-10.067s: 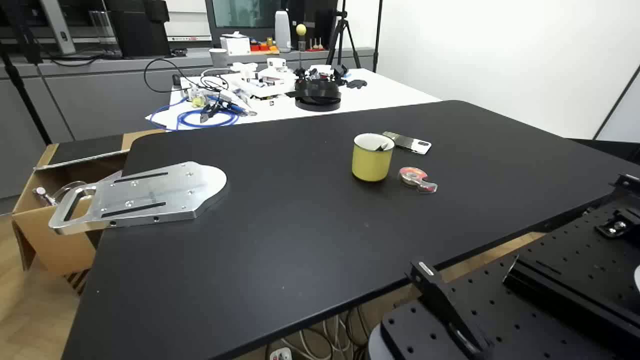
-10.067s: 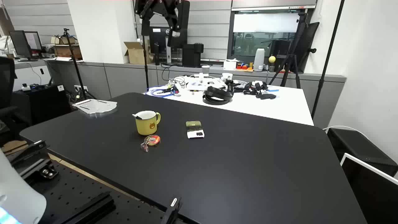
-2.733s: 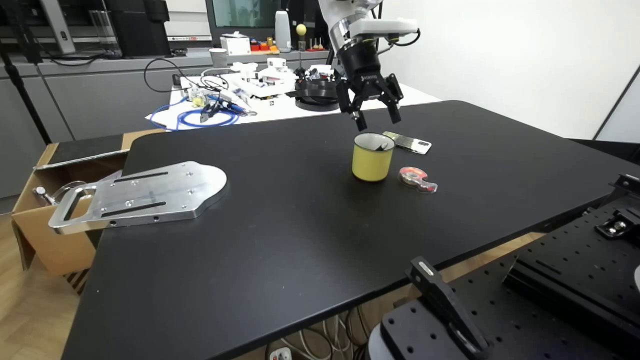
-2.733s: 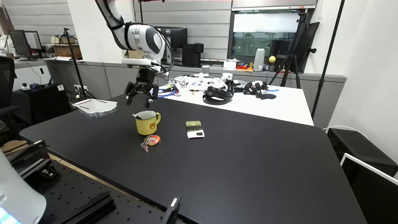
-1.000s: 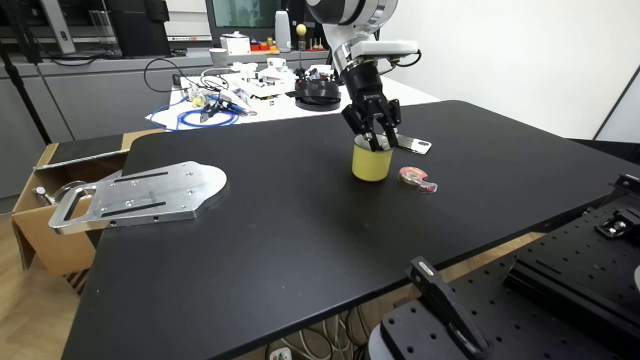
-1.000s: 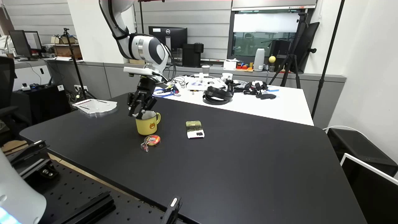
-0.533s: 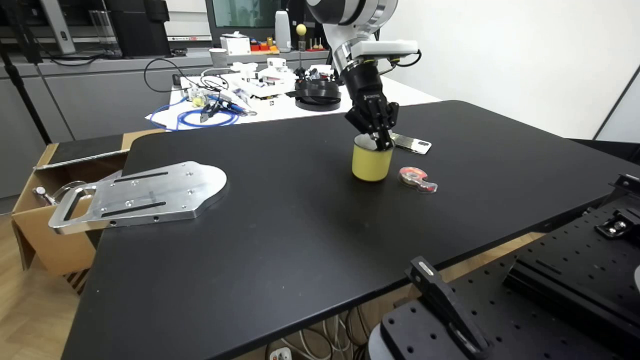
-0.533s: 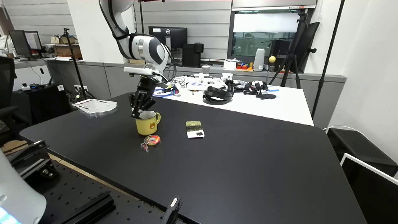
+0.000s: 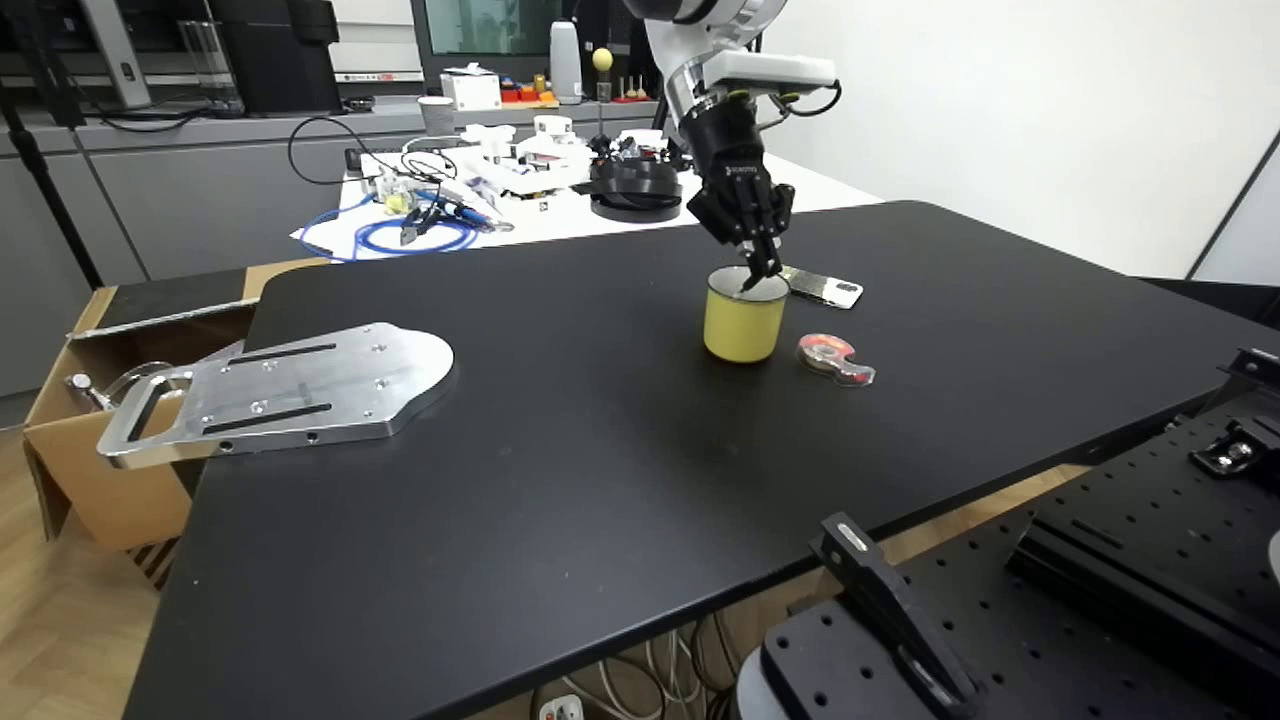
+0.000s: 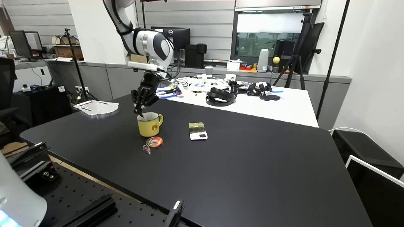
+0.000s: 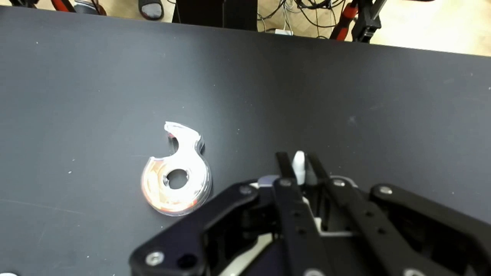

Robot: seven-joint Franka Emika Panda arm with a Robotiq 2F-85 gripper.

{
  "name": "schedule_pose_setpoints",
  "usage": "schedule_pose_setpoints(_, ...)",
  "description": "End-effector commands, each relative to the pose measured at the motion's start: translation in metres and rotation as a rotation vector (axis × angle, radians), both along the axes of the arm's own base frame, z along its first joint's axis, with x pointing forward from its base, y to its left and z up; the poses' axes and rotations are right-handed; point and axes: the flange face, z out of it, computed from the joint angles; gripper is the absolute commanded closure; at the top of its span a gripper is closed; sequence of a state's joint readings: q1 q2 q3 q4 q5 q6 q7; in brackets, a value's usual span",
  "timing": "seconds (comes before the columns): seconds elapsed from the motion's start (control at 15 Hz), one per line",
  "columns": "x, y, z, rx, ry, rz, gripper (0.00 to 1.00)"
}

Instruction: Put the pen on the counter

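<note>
Gripping the pen (image 11: 299,167), the fingers (image 11: 284,168) are closed together just above the cup (image 9: 742,330). In the wrist view, the white end of the pen protrudes between the fingertips. In both exterior views, a dark section of the pen shows below the fingers, tilted, reaching down to the mouth of the cup; whether the lowest end is inside cannot be told. The cup stands upright on the tabletop (image 9: 560,500). The tape (image 11: 184,161) lies flat just beside the cup, apart from it. The phone (image 10: 198,131) lies flat near the cup, on the handle side. The plate (image 9: 310,385) lies well apart from the cup; in an exterior view, its grip end projects past the edge of the tabletop. The arm (image 10: 157,44) extends above the cup with its lower section tilted.
</note>
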State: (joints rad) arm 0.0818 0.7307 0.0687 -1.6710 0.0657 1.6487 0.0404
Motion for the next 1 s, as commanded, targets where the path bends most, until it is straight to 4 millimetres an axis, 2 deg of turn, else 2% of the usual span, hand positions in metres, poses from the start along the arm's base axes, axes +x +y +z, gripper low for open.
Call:
schedule_pose_setpoints(0.0,0.011,-0.007,0.036,0.042,0.027,0.003,0.97)
schedule_pose_setpoints(0.27,0.017,-0.020,0.070,0.101,0.070,0.004,0.97)
schedule_pose_setpoints(0.6,0.020,-0.053,0.099,0.155,0.122,-0.008,0.97)
schedule_pose_setpoints(0.73,0.023,-0.066,0.100,0.157,0.088,-0.009,0.97)
schedule_pose_setpoints(0.93,0.030,-0.078,0.085,0.106,-0.034,-0.024,0.97)
